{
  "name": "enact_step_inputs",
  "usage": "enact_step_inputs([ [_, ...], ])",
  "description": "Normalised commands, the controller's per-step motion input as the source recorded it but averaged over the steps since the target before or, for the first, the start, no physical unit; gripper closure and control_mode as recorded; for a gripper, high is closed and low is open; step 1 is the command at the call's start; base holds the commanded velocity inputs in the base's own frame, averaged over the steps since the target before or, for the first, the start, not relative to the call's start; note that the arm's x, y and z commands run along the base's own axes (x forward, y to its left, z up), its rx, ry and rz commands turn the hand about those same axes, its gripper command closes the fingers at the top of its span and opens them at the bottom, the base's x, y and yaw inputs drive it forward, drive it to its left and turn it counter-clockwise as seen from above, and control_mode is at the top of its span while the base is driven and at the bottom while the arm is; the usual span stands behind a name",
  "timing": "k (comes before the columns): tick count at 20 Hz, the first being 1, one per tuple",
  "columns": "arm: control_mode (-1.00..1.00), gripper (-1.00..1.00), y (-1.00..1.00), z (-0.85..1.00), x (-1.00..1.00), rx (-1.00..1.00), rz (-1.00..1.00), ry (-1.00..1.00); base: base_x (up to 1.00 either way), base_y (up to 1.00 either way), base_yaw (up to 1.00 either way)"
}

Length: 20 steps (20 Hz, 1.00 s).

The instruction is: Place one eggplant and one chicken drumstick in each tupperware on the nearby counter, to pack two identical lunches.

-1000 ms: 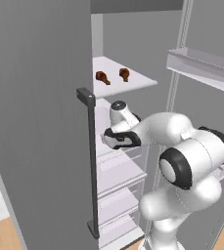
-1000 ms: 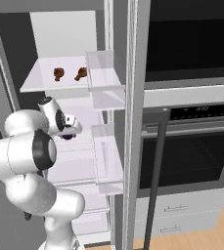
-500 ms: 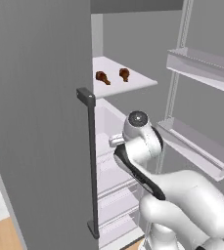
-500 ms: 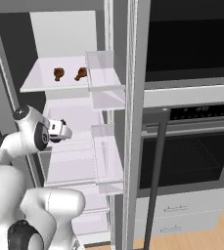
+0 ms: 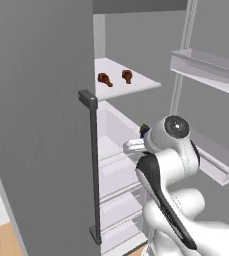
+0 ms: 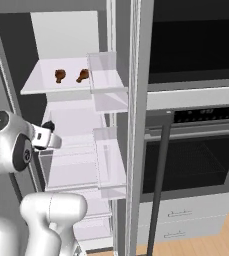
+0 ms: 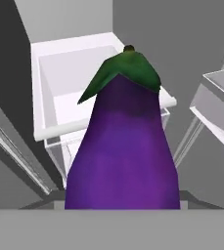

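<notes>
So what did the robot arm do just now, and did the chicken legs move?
The arm swung its big joints round and carried the gripper back out from the fridge shelves, with the eggplant held in it the whole time. The two drumsticks stayed on the upper shelf, and the fridge door stayed open.

Two drumsticks lie side by side on the fridge shelf, well apart from the eggplant. Eggplant sits below that shelf, in front of the fridge drawer, stem end toward the drawer. Door bins stand right of the shelf, oven further right.
</notes>
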Motion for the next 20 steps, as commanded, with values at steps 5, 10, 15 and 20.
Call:
enact_step_inputs([
  [5, -1.0, 1.0, 0.0, 0.28, -1.0, 0.05, 0.0, 0.14, 0.0, 0.0, 0.0],
  [10, 1.0, 1.0, 0.0, -0.02, -0.2, 0.0, 0.0, 0.08, -0.8, 0.0, 0.0],
  [15, 1.0, 1.0, 0.0, 0.0, 0.0, 0.0, 0.0, 0.0, -1.0, 0.0, -0.18],
  [20, 1.0, 1.0, 0.0, 0.0, 0.0, 0.0, 0.0, 0.0, -0.98, -0.1, -0.5],
])
